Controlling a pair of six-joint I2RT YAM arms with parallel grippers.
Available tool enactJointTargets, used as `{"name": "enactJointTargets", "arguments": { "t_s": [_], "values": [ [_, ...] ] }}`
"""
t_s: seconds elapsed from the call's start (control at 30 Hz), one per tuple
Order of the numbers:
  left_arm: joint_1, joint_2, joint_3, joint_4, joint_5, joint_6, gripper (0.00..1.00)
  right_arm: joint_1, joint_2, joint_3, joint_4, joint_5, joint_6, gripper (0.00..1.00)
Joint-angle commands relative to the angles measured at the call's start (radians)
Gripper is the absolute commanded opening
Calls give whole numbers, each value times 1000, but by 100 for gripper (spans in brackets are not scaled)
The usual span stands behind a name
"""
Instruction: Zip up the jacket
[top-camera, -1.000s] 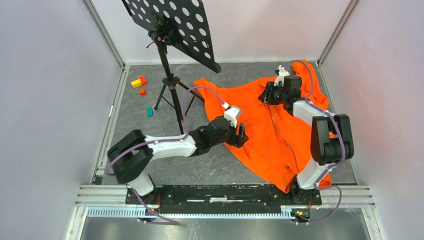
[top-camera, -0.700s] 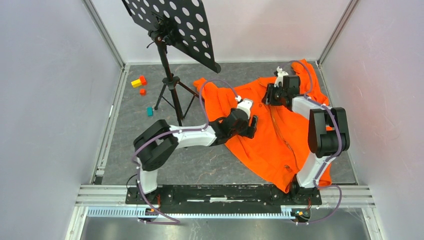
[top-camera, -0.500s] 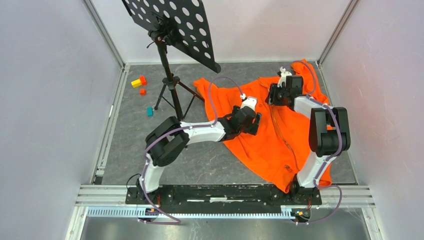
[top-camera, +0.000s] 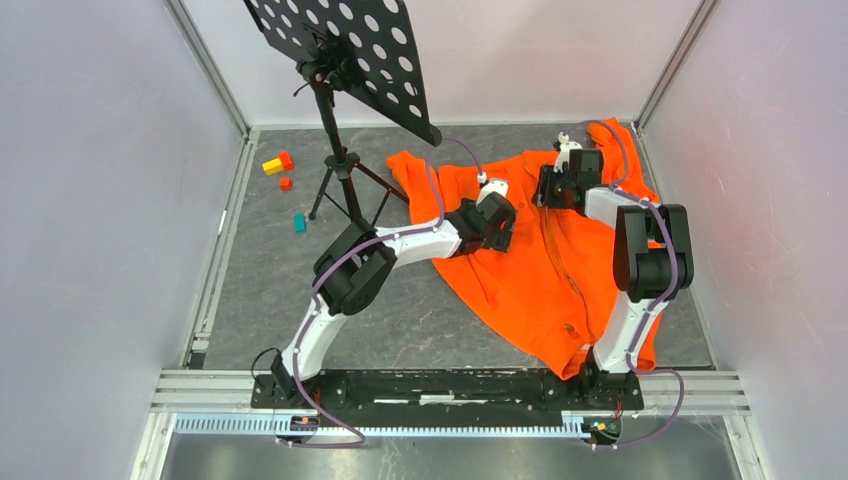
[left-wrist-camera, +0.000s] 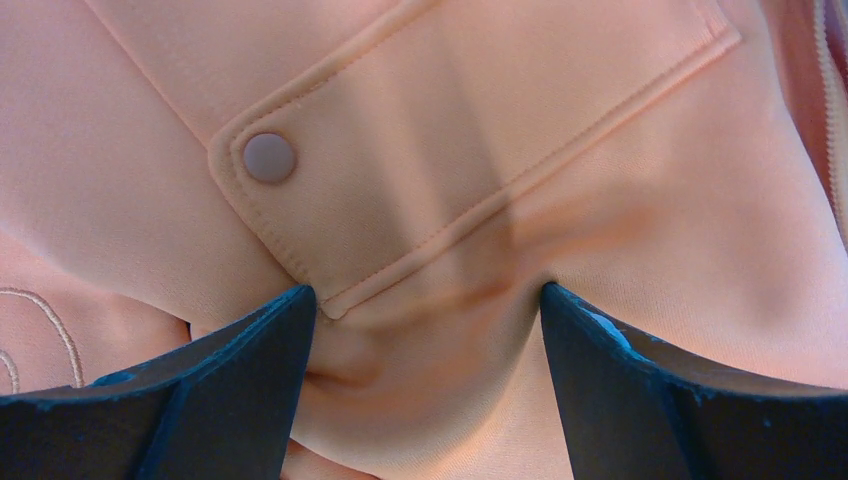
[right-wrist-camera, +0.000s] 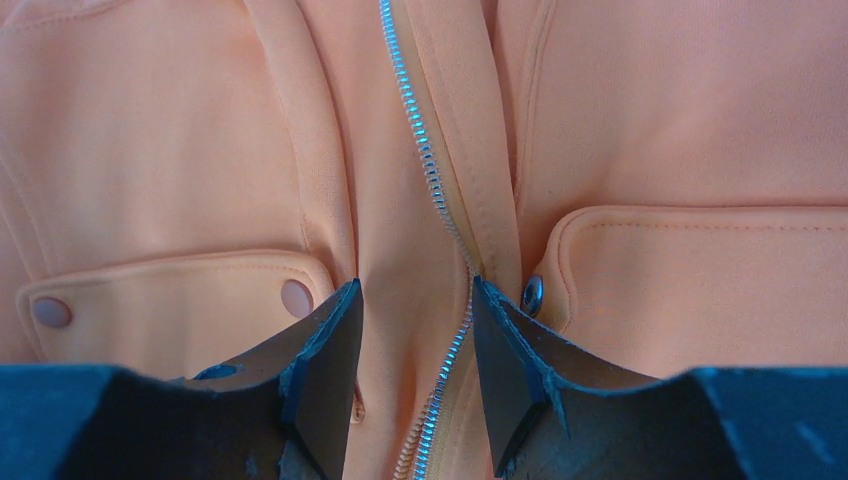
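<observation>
Here the jacket (top-camera: 560, 280) sprawls over a grey table (top-camera: 270, 270); left tool (left-wrist-camera: 425, 300) spread, right tool's (right-wrist-camera: 412, 290) hold unclear.

Same build on both: the white-shelled left arm (top-camera: 420, 240) and the white-shelled right arm (top-camera: 622, 335) are broken up by chunky black joint housings (top-camera: 350, 280), and a thin lilac cable (top-camera: 465, 150) is run along each. Up close, the left gripper (left-wrist-camera: 425, 300) is seen with dark bluish-black wedge fingers (left-wrist-camera: 200, 400), scuffed at the edges. Same deal on the right gripper (right-wrist-camera: 415, 290).
</observation>
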Motion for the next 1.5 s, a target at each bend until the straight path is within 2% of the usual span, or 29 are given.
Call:
{"name": "enactJointTargets", "arguments": {
  "t_s": [0.0, 0.2, 0.33, 0.57, 0.73, 0.8, 0.93, 1.03, 1.1, 1.17, 1.47],
  "values": [
    [79, 74, 83, -87, 9, -25, 88, -4, 32, 32, -6, 28, -25, 51],
    [160, 119, 167, -155, 13, 26, 89, -46, 38, 43, -9, 25, -28, 51],
    [200, 119, 210, -185, 69, 95, 89, -69, 40, 81, -51, 46, -55, 53],
    [193, 58, 217, -212, 212, 174, 89, -77, 87, 208, -164, 153, -125, 56],
    [166, 9, 213, -213, 295, 170, 89, -68, 66, 233, -181, 55, -117, 57],
    [166, 6, 227, -217, 337, 138, 88, -63, 58, 268, -215, 87, -110, 57],
    [166, 20, 296, -254, 436, 86, 86, -38, 46, 330, -244, 121, -105, 53],
    [166, 22, 324, -258, 489, 50, 86, -19, 51, 335, -192, 62, -92, 49],
    [166, 21, 335, -257, 518, 32, 86, -16, 79, 362, -176, 11, -81, 40],
    [166, 15, 332, -258, 541, 20, 86, -16, 109, 386, -158, -46, -65, 35],
    [166, 6, 322, -258, 595, -1, 85, 30, 260, 545, -148, -86, -38, 33]
  ]
}}
